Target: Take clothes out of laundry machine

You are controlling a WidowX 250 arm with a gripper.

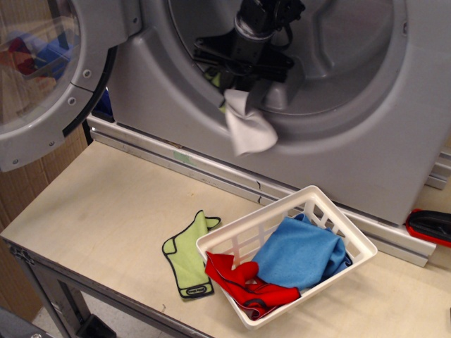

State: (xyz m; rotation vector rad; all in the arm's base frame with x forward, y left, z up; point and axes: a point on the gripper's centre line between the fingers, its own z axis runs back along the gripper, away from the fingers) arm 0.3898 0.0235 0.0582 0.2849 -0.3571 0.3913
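The silver-grey laundry machine (366,151) stands at the back, its round door (49,77) swung open at the left. My black gripper (236,88) reaches out of the drum opening and is shut on a white cloth (246,130), which hangs over the drum's front rim. A bit of lime-green cloth (215,79) shows just behind the gripper inside the drum. A blue cloth (299,253) and a red cloth (243,282) lie in the white basket (356,243). A lime-green cloth with black edging (187,257) lies flat on the table, left of the basket.
The wooden table (99,204) runs under the machine, its front edge at the lower left. A red and black object (430,227) lies at the right edge beside the machine's base. A metal rail (204,169) runs along the machine's foot.
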